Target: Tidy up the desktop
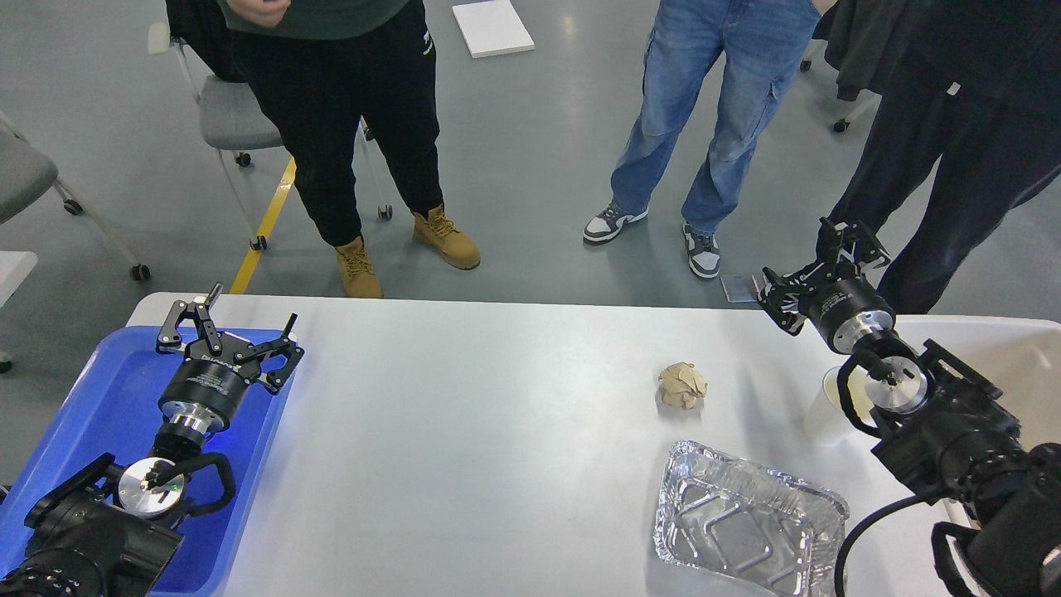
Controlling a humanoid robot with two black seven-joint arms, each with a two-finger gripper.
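Left pincer (236,327): fingers spread wide with nothing between them, hovering over the far end of the blue tray (108,390); likely parked there because the tray is a drop spot.
Right pincer (816,265): raised past the far right edge of the desk, fingers apart and holding nothing, clear of every item.
Foil pan (746,518): nearest item, lying empty at the front right, within the right arm's reach.
Paper cup (829,410): white, upright, just behind the right wrist and partly hidden by it.
Paper ball (683,385): crumpled tan wad beyond the pan, well apart from both arms.
Desktop (464,431): wide pale surface spanning the view; its middle is bare, litter sits on the right half.
Judgement: tidying looks barely begun; three pieces remain.
Bystanders: three people stand on the floor beyond the far edge.
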